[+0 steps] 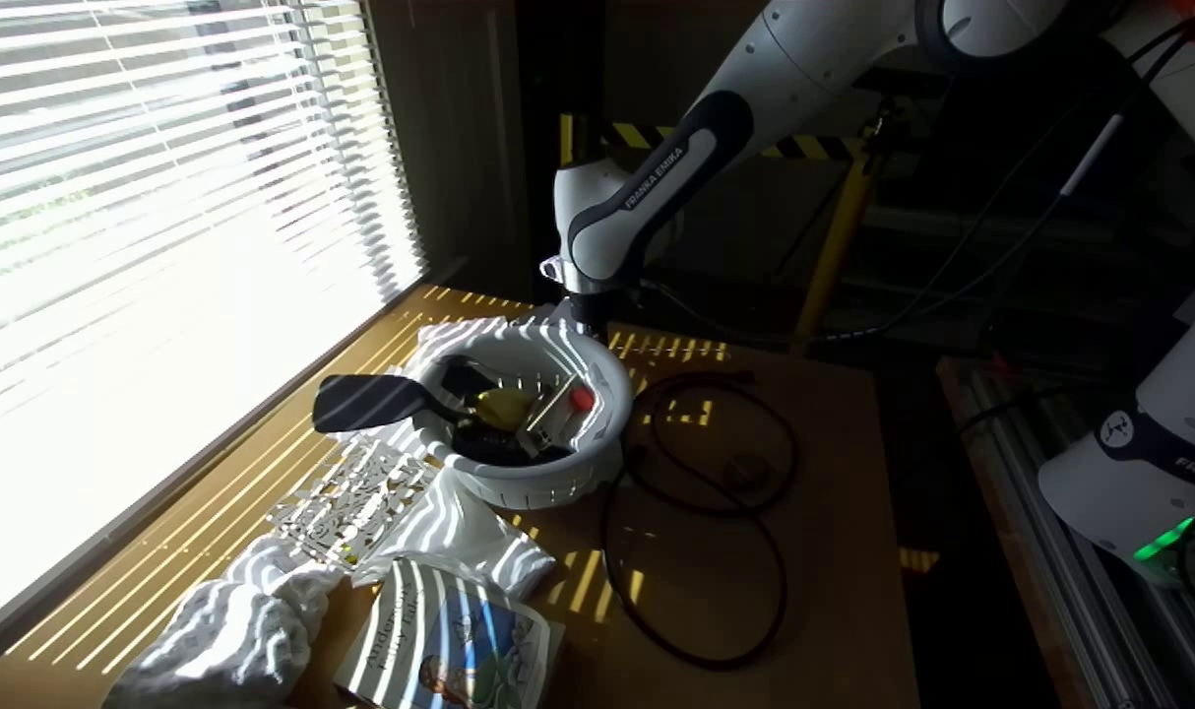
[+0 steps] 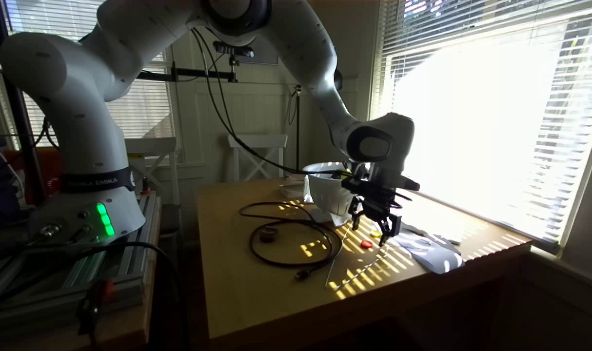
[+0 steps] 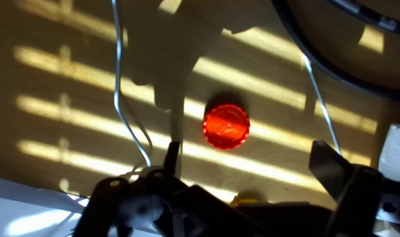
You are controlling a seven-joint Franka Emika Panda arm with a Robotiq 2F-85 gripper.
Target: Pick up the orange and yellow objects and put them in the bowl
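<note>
The orange-red ribbed cap [image 3: 226,126] lies on the table in the wrist view, and it also shows in an exterior view [image 2: 366,244]. The small yellow object [image 2: 375,234] lies close to it; in the wrist view only its edge [image 3: 244,201] shows past the gripper body. The white bowl [image 1: 534,489] stands on the table, also in an exterior view [image 2: 327,192], with a black spatula, a yellow thing and a red round thing inside. My gripper [image 3: 246,144] is open and empty above the table, over the cap and yellow object; it also shows in an exterior view [image 2: 369,235].
A black cable [image 2: 286,263] loops on the table beside the cap. Thin bent wire [image 3: 117,89] lies around it. A grey sheet [image 2: 435,251] lies by the window side. A book [image 1: 460,640], white cloth [image 1: 233,630] and clear bag [image 1: 460,542] lie near the bowl.
</note>
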